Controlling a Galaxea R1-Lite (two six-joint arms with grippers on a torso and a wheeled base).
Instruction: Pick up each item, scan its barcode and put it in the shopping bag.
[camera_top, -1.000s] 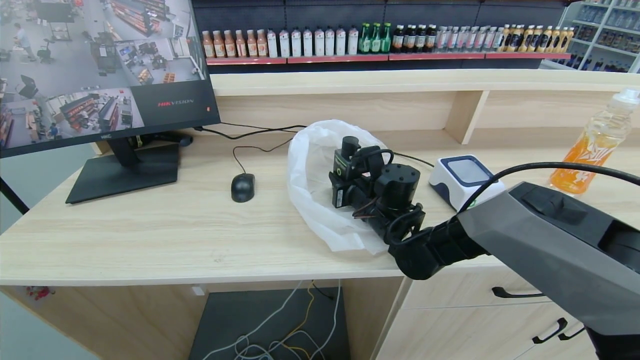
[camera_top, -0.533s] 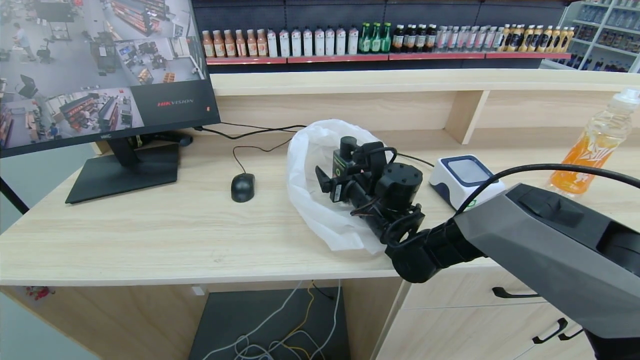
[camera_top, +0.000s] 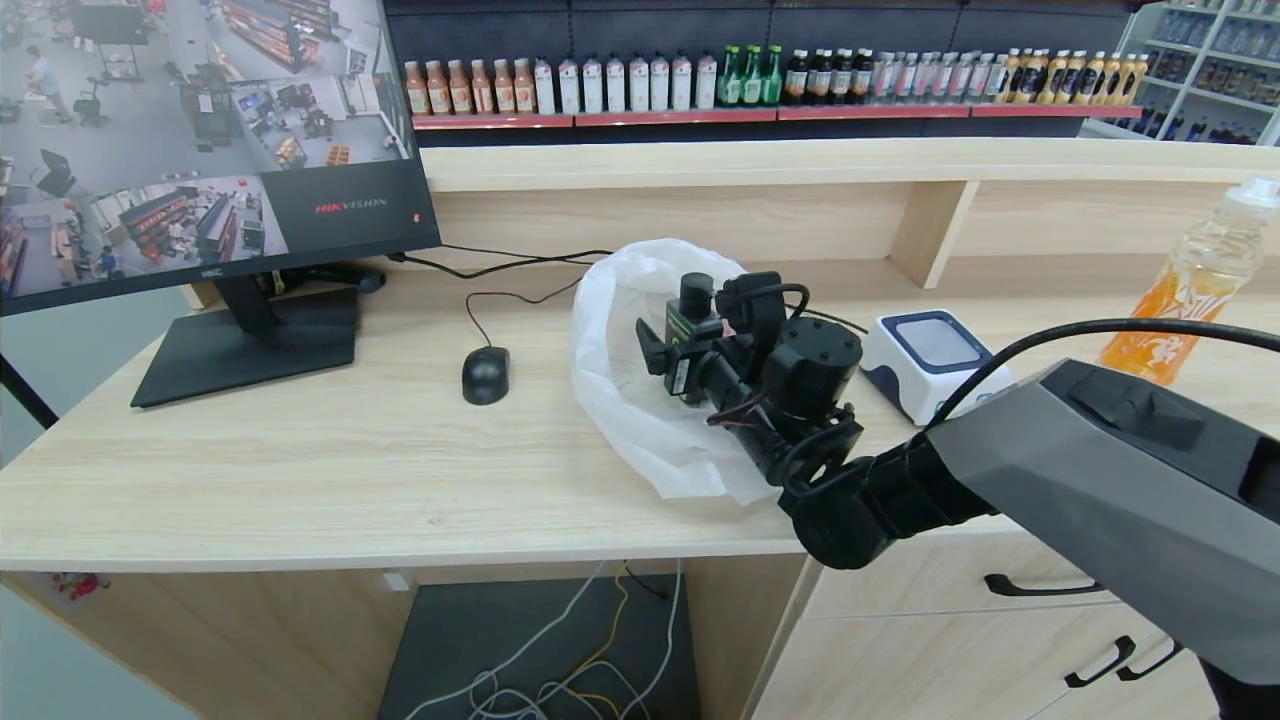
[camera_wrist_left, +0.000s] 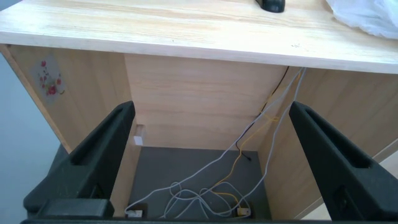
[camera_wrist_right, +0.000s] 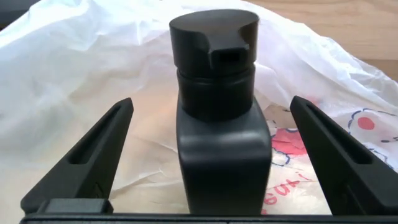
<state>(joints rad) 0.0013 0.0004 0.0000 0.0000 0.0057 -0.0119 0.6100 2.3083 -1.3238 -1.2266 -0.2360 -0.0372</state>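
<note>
A black bottle with a flip cap and a green label stands upright in the mouth of the white shopping bag on the counter. My right gripper is open around it, one finger on each side, both apart from the bottle. The right wrist view has the bottle centred between the spread fingers of that gripper, with the bag behind. An orange drink bottle stands at the far right. My left gripper is open in front of the counter's front edge.
A white barcode scanner sits right of the bag. A mouse and a monitor stand to the left. A packet with red print shows through the bag. Loose cables lie under the counter.
My right gripper has opened off the black bottle, leaving it standing in the bag. The arm has since drawn slightly back to the right.
</note>
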